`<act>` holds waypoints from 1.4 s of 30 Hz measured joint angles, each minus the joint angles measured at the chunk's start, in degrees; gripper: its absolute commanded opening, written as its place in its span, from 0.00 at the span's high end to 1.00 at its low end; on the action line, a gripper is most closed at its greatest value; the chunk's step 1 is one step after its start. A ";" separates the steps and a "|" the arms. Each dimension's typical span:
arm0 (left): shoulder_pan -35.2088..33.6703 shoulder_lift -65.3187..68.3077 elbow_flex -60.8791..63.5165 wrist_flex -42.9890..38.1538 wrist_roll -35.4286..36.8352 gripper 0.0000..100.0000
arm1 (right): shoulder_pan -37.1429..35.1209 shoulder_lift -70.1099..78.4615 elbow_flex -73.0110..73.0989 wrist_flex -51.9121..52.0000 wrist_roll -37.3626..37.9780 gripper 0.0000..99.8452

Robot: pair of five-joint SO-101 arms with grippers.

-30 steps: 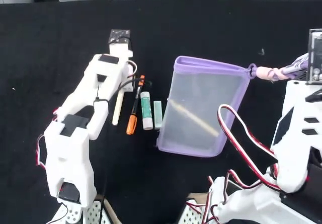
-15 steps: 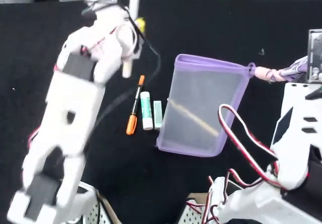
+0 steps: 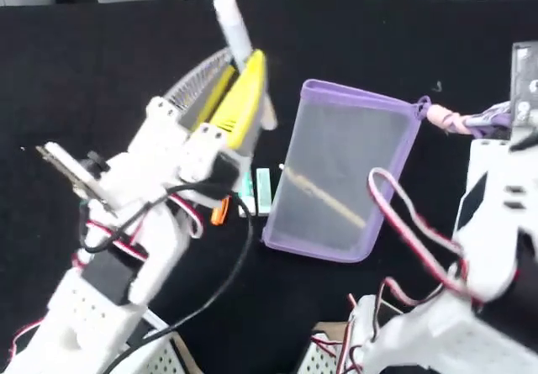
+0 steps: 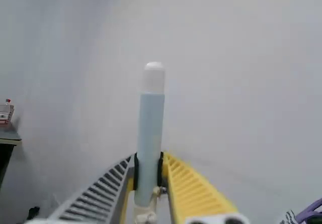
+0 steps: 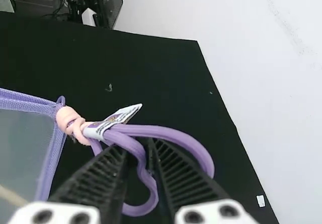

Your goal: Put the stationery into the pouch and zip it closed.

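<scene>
Up off the table since a second ago: left arm, then bent low over the row of stationery, now raised high and leaning toward the far edge, with the pen carried up out of that row. Hardly any shift in the right arm or the pouch.

Pouch: see-through with purple edging, mouth end held up off the table between the two arms, mouth rim toward the far edge. Judged still unzipped. Already holds one thin stick, lying slantwise.

Right gripper: clamped on the purple strap at the pouch's far right corner, holding that end up.

Left gripper: closed on the pen. Grips it low on the pale blue barrel between the grey jaw and the yellow one, white rounded cap well past the tips.

Key relation: pouch mouth lower than the pen and off toward the table's right edge. Pen's long axis up and toward the far edge, not aimed at the mouth. Probably calls for tipping the pen down and across. Left arm nearer, with the load.

Still on the table beside the pouch's left side, partly under the left arm: orange marker, glue stick, pale green eraser.
</scene>
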 measured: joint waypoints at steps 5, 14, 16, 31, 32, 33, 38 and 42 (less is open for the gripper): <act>0.70 4.13 0.70 -3.96 0.18 0.97 | -5.10 -8.18 4.57 0.00 0.00 0.99; 1.32 9.23 0.70 -4.04 5.89 0.97 | -10.55 -17.49 13.80 0.00 0.00 0.99; 1.32 9.23 0.62 -4.04 6.15 0.97 | -10.46 -18.64 13.98 0.00 0.00 0.99; 4.31 5.63 0.70 -4.40 6.15 0.97 | -10.46 -28.04 17.49 0.09 0.00 0.99; 4.31 6.42 0.70 -5.19 6.15 0.97 | -10.46 -28.48 17.67 0.09 0.00 0.99; 4.31 7.30 0.70 -6.33 6.15 0.97 | -10.55 -28.92 17.76 0.09 0.00 0.99; 3.52 11.96 0.70 -13.71 6.15 0.97 | -10.55 -29.89 17.76 0.09 0.00 0.99; 1.85 16.09 -1.05 -16.62 6.15 0.97 | -10.55 -29.89 17.76 0.09 0.00 0.99</act>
